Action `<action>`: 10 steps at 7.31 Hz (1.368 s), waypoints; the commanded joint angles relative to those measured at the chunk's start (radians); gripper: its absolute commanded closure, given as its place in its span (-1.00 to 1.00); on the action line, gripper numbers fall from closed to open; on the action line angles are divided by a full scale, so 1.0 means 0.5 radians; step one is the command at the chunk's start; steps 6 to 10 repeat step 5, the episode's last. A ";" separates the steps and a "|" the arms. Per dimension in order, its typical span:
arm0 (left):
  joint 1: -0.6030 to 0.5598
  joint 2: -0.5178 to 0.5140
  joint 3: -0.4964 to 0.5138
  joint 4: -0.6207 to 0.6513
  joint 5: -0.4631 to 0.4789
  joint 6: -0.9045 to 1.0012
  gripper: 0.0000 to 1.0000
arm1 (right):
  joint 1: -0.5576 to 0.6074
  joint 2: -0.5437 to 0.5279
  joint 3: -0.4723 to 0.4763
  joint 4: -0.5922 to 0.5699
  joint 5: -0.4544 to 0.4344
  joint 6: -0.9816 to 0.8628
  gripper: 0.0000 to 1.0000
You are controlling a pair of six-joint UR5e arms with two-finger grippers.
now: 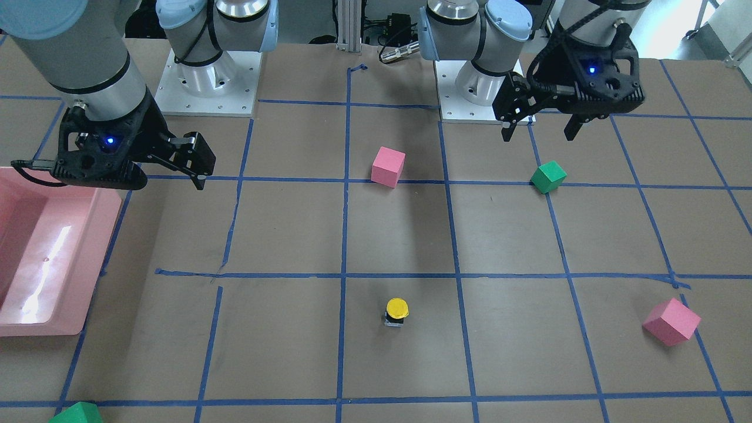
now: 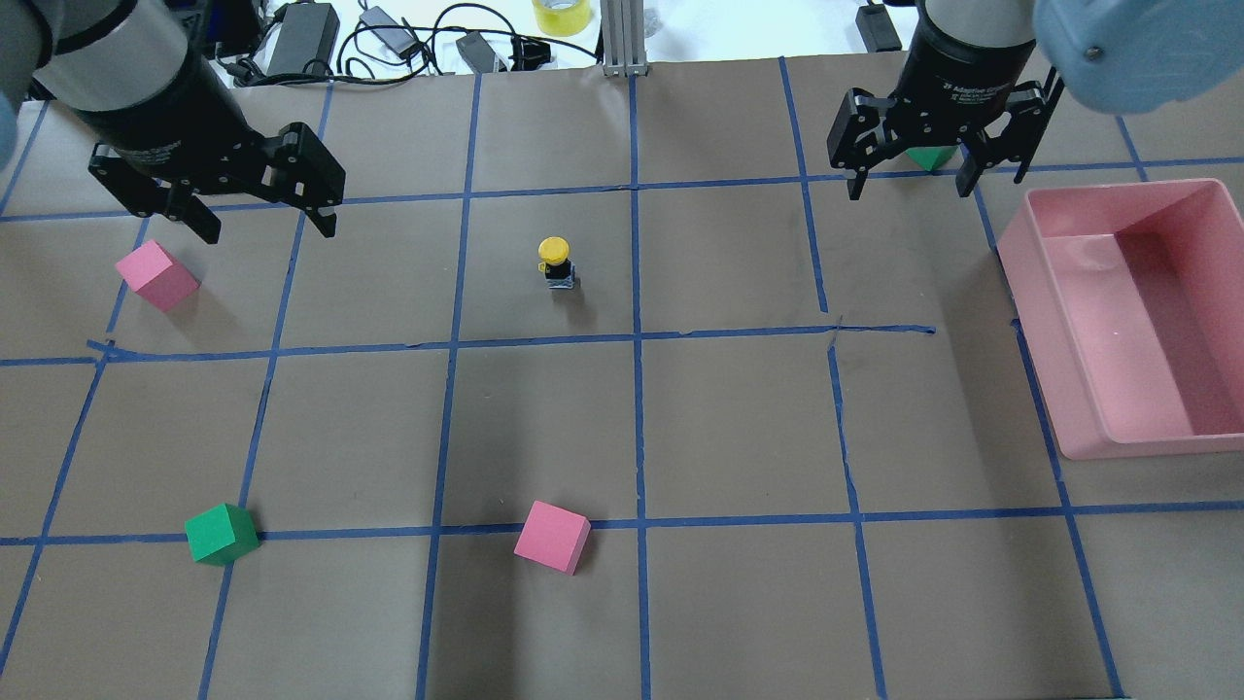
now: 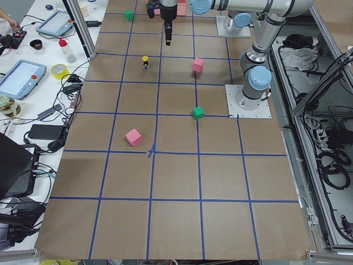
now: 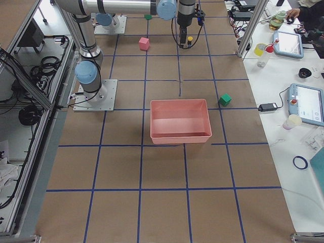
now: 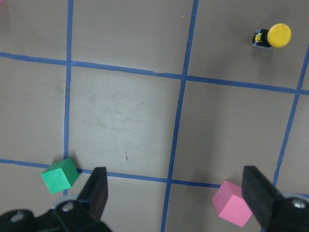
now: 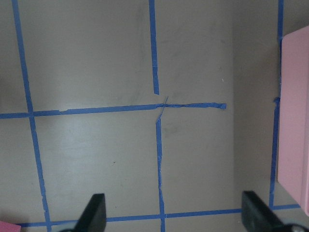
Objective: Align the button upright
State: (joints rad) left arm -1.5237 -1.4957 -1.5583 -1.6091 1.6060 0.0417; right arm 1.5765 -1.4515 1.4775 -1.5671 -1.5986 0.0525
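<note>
The button (image 2: pixel 556 262), a small push-button switch with a round yellow cap, a black cylindrical body and a silvery-grey base block, stands upright on the brown paper-covered counter (image 2: pixel 739 428). Its long axis is vertical: the base sits on the counter and the yellow cap points straight up. In the front-facing view the cap covers almost all of the body (image 1: pixel 396 311).

In the overhead view the button is inside one square of the blue tape grid (image 2: pixel 637 340), a little toward 11 o'clock from the middle of the counter. Nothing touches it.

The left tool (image 2: pixel 267 228) hangs above the counter at about 9 o'clock from the button and well apart from it. Its two black fingers are spread wide and hold nothing. Its wrist camera shows the button far off at 1 o'clock (image 5: pixel 272 37).

The right tool (image 2: pixel 912 190) hangs between 2 and 3 o'clock from the button, also well apart, with its fingers spread and released.

A pink foam cube (image 2: pixel 552 537) lies at 6 o'clock from the button, and a green foam cube (image 2: pixel 222 534) at 8 o'clock. The pink plastic bin (image 2: pixel 1127 311) stands at the 3 o'clock edge.
</note>
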 commanded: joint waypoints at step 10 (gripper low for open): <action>-0.128 0.003 0.030 0.089 0.012 0.070 -1.00 | 0.001 0.001 -0.007 -0.001 0.007 -0.001 -1.00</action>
